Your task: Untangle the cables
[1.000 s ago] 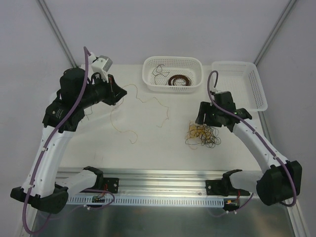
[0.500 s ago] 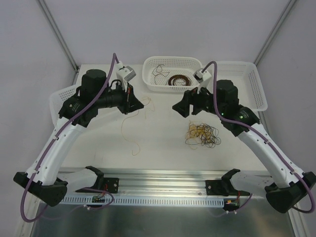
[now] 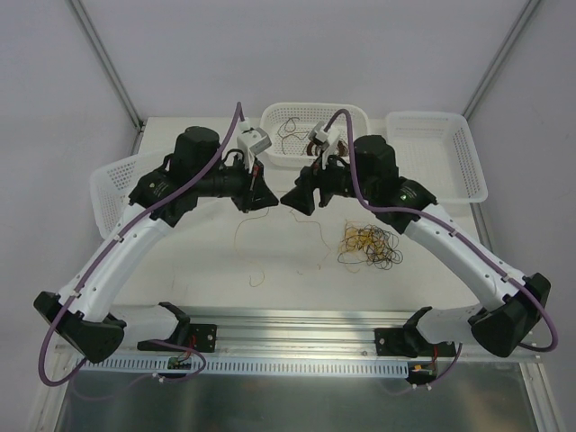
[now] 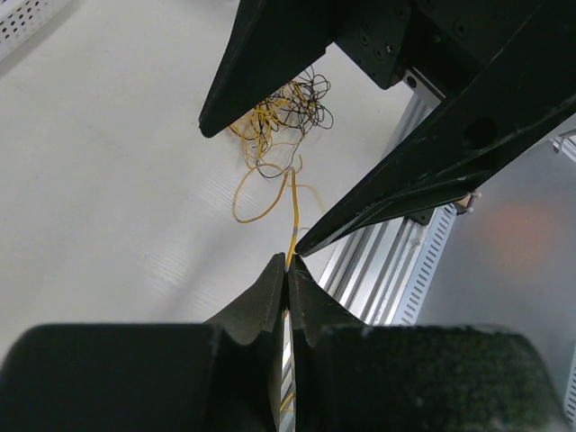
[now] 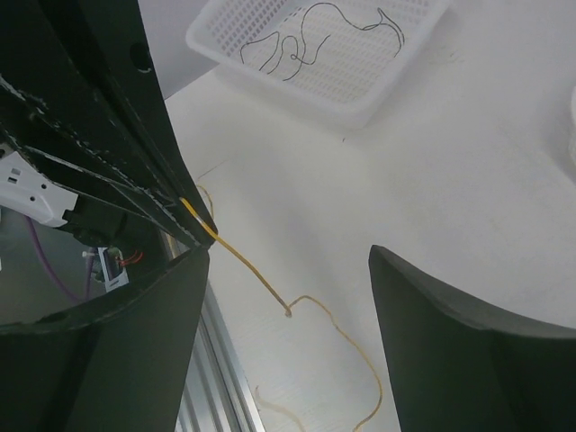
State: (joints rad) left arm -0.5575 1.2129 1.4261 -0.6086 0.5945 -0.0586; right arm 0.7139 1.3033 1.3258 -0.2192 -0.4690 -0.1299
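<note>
Through the left wrist, see the left claw (image 4: pixel 288 268) pressed together on a yellow strand (image 4: pixel 292 200) running down toward the clump (image 4: pixel 286 106) of cables on the tabletop (image 4: pixel 108 162).

Through the right wrist, find the right claw (image 5: pixel 288 256) spread wide, that strand showing in the gap, untouched, just beside the other grip. Close on the strand near that pinch, then draw apart slowly, likely freeing it without dragging the clump along. Watch for knocking tips.

From above, note both claws raised tip to tip over mid-tabletop, clump lying right of them, sorted strands in the centre basket (image 3: pixel 270 148). Expect little friction from the pale, smooth surface; white walls around, aluminium rail (image 3: pixel 297 324) at the near edge.
</note>
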